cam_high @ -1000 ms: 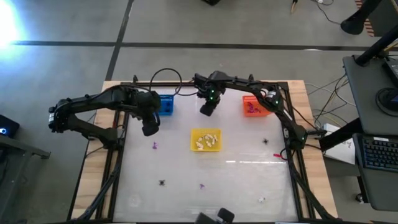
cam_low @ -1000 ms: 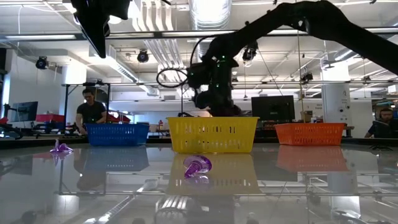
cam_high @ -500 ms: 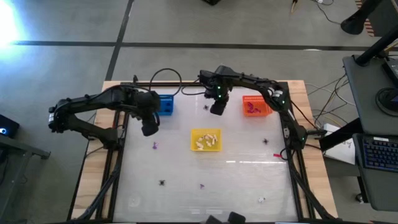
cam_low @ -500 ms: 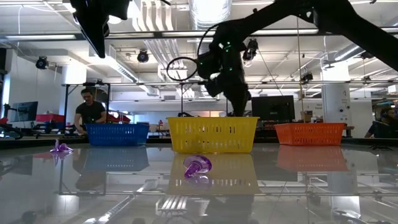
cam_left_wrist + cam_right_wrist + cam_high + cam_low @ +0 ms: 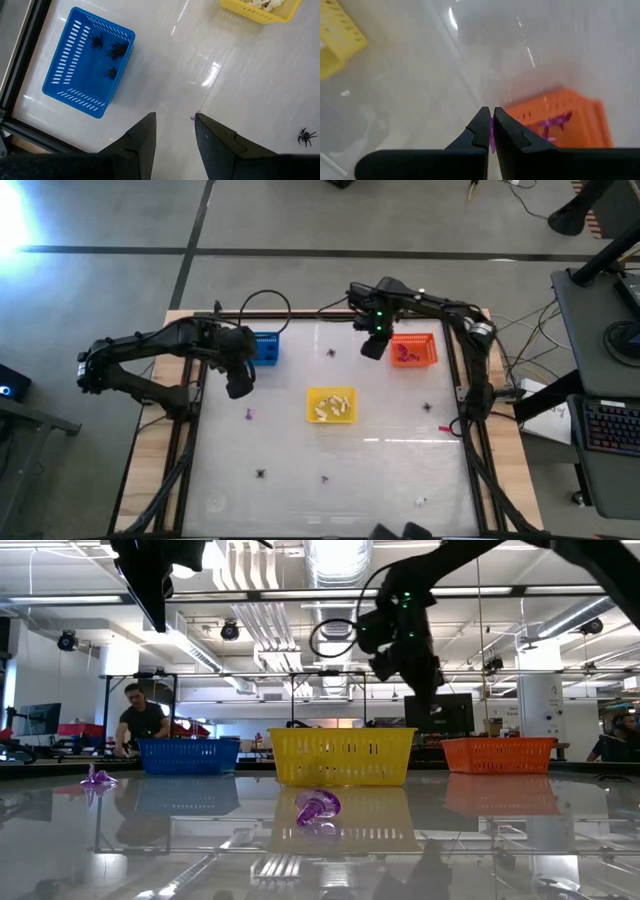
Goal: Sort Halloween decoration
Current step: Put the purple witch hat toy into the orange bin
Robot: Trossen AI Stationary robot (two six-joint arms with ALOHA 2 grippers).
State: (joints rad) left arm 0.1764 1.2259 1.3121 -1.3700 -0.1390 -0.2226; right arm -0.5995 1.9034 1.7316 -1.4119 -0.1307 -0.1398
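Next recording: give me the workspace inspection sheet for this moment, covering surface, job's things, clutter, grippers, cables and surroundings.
Surface: glossy white table, wooden edges.
Job's things: black spiders in blue basket; cream pieces in yellow basket; purple pieces in orange basket. Loose on the table: purple trinket, another purple trinket, black spider, more scattered.
Clutter: nothing seen.
Grippers: left gripper open and empty, raised beside the blue basket; right gripper shut on a purple sliver, beside the orange basket.
Cables: black loop at the table's far edge.
Surroundings: person behind the blue basket; desk with keyboard at the right.
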